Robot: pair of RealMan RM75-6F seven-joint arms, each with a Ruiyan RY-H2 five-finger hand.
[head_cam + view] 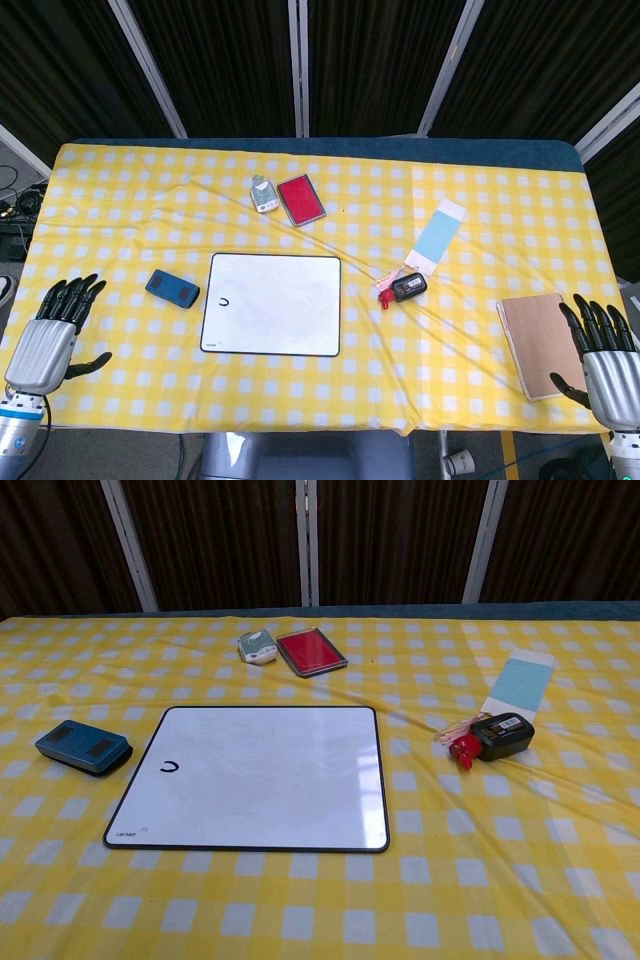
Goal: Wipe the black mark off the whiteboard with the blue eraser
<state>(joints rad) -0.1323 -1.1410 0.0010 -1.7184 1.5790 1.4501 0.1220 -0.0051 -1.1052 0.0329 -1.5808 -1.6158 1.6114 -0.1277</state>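
Note:
The whiteboard (272, 304) (254, 777) lies flat at the table's middle, with a small black curved mark (221, 301) (169, 767) near its left edge. The blue eraser (172, 289) (83, 747) sits on the cloth just left of the board. My left hand (52, 338) hovers at the near left corner, fingers spread and empty, well short of the eraser. At the near right edge my right hand (603, 357) is likewise spread and empty. Neither hand shows in the chest view.
A red case (301, 198) (311, 650) and a small grey-green device (264, 194) (258, 646) lie behind the board. A black bottle with red cap (404, 288) (494, 737) and a light-blue card (437, 237) (520, 683) lie right. A brown notebook (538, 341) is by my right hand.

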